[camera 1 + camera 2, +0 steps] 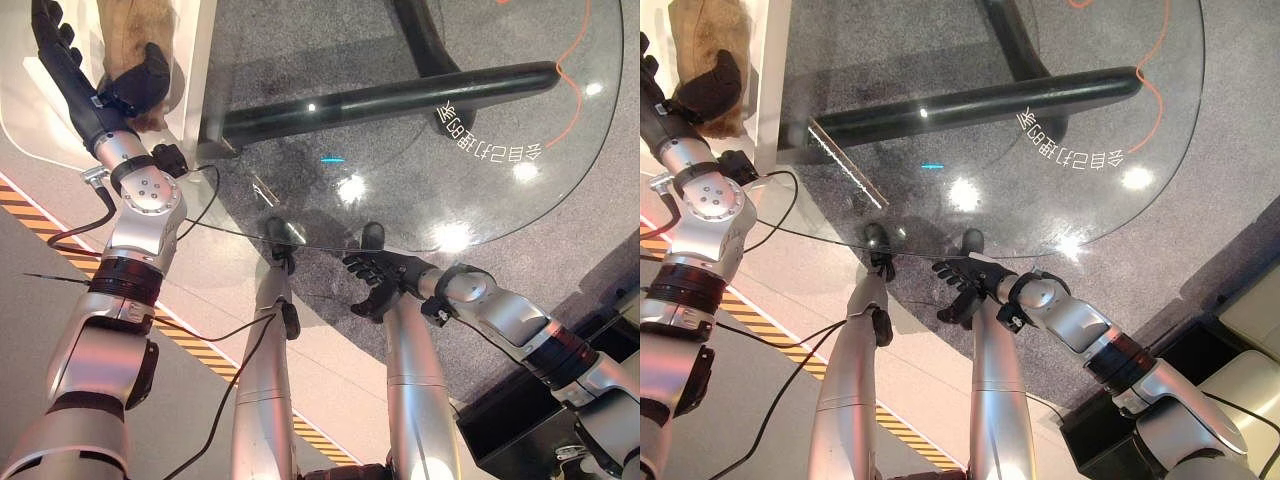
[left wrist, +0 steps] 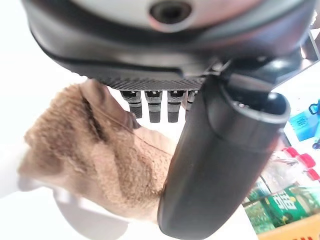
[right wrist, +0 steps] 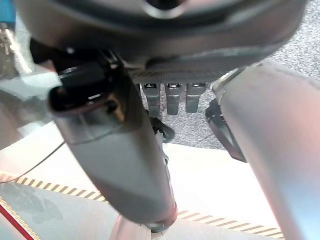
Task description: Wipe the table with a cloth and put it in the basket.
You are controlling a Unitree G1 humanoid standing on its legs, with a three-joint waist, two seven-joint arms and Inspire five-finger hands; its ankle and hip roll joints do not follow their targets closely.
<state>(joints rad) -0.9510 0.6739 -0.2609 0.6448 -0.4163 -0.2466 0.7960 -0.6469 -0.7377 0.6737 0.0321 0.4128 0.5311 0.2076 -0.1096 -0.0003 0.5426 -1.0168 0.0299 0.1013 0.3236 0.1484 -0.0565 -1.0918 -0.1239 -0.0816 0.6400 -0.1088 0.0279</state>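
Note:
A brown fuzzy cloth (image 1: 125, 30) lies crumpled in a white basket (image 1: 200, 60) on the glass table's far left edge. My left hand (image 1: 75, 75) hovers over it, fingers straight and the thumb (image 2: 220, 150) resting against the cloth (image 2: 90, 150); nothing is curled round it. The round glass table (image 1: 480, 200) has the basket on top. My right hand (image 1: 385, 275) hangs open with spread fingers just below the table's near edge, holding nothing.
A dark tubular table frame (image 1: 400, 95) shows through the glass. Yellow-black striped tape (image 1: 200, 350) runs across the floor at the left. A black box (image 1: 510, 430) stands at the lower right. Coloured packages (image 2: 280, 205) sit beyond the basket.

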